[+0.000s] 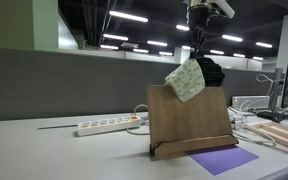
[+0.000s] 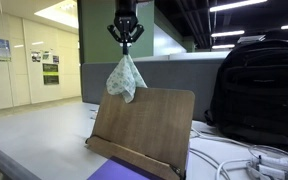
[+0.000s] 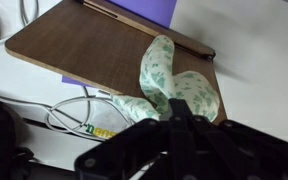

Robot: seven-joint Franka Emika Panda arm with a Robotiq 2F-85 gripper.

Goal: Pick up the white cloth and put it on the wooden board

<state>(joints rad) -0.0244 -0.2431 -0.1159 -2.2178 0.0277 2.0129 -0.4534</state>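
Hanging from tool (image 2: 126, 45) pinching its top: white cloth (image 2: 124, 78), long axis vertical, above wooden board (image 2: 144, 125).

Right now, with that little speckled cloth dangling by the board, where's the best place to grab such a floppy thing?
By a bunched-up top corner, coming from straight above, just as the claw has it. The white cloth is limp, so pinched there it hangs in one narrow drape near the top edge of the wooden board.

2 exterior views, low, both facing wooden board (image 1: 191, 120) front from different angles — wrist view close above it.
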